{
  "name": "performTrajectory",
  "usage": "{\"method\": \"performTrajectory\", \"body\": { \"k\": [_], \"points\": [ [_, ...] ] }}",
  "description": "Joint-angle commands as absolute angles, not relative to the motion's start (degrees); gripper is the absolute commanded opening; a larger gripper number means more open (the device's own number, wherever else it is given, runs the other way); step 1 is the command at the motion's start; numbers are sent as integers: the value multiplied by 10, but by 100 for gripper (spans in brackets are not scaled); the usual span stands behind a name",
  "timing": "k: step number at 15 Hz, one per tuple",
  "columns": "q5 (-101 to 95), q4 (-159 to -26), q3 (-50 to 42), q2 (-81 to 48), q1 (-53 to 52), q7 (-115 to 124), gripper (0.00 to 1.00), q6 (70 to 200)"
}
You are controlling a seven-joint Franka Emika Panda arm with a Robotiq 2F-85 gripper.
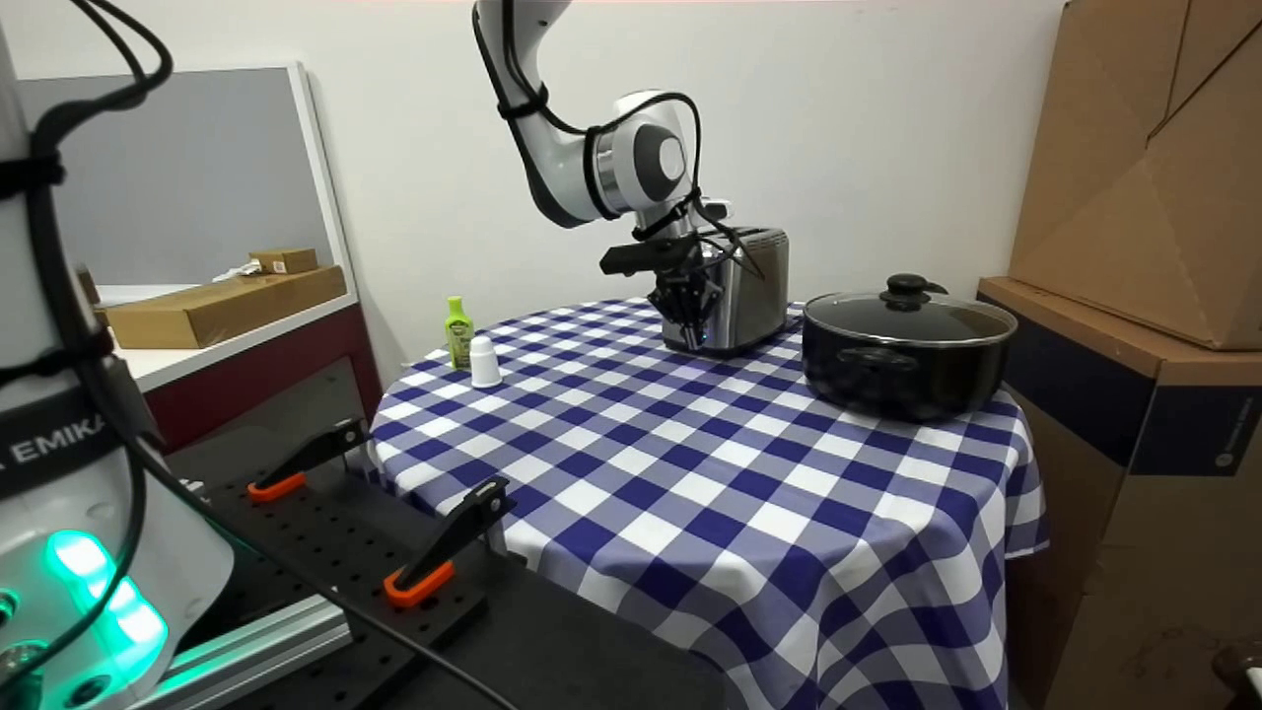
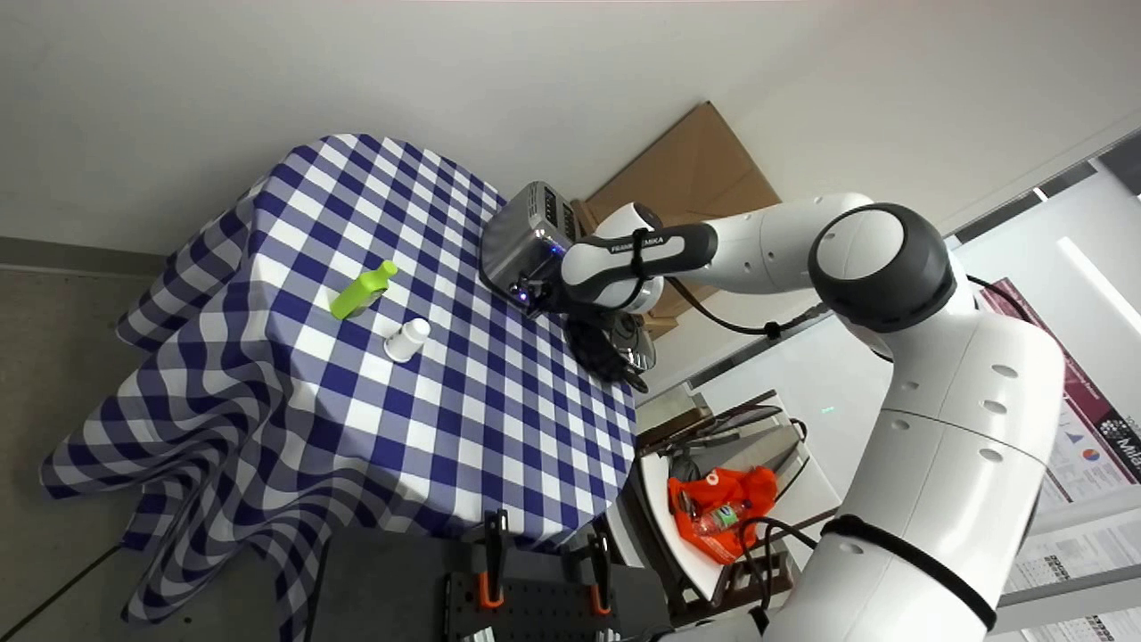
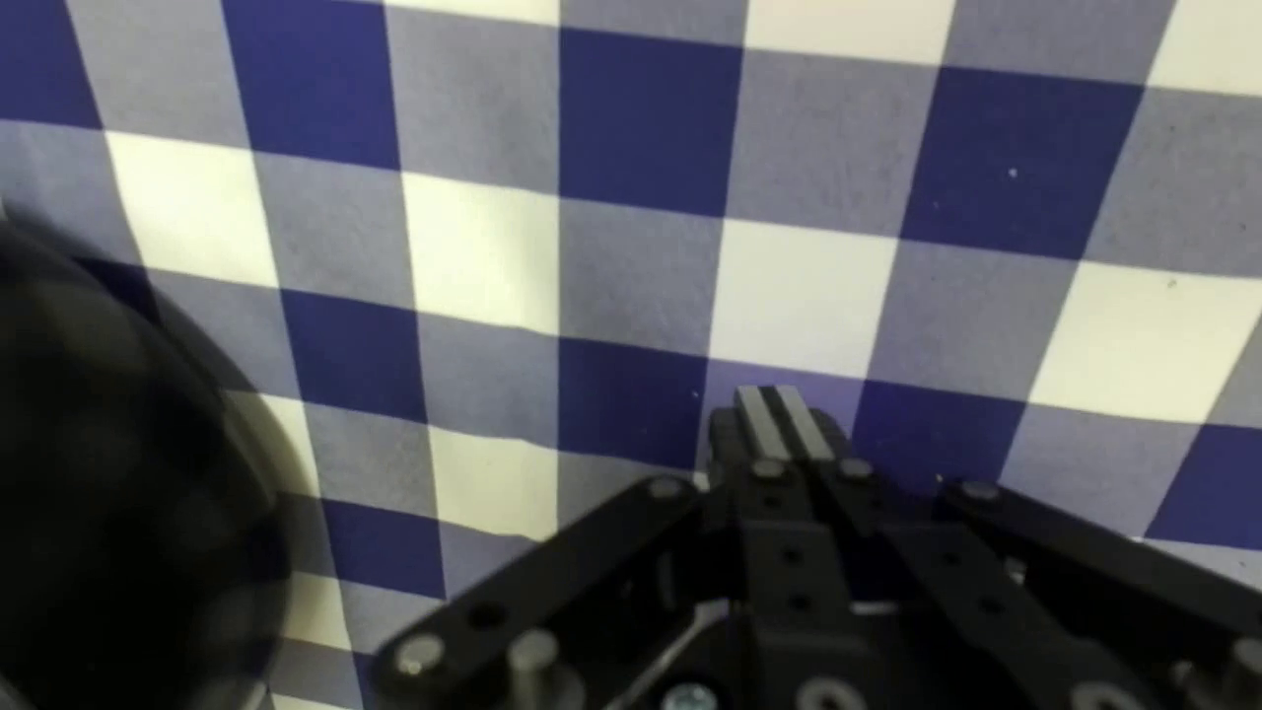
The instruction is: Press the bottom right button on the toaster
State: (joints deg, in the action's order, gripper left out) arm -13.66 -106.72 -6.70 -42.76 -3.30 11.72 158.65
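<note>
Lime green, a small bottle stands left of centre in an exterior view, with a white cup-like piece just beside it on the checked tabletop; neither, we judge, has any part in this job. Moving right, we reach the tool, which the wrist view shows closed, its two fingers together and nothing held between them. In an exterior view it points down just right of the frame's centre, tips low at the front of the silver toaster, which stands upright toward the far side. The reaching, then, looks to us as good as done, and the press is what remains. A blue light shines near the tips, but the tool covers so much of the front that we cannot tell whether they face the bottom right button, nor whether they touch the toaster or stand just apart. Nothing we see confirms a press, so we count that step as undone, with backing away to follow. Farther right, the lidded black pot sits apart from the toaster and, we judge, needs no handling.
</note>
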Motion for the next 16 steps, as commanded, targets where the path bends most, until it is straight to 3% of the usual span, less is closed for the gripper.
{"method": "performTrajectory", "body": {
  "k": [1,9,16],
  "points": [
    [-107,-1137,-55,-384,-8,67,0,1609],
    [-74,-1159,-38,-362,8,33,0,1607],
    [-97,-1140,-79,-382,-40,64,0,1647]
  ]
}}
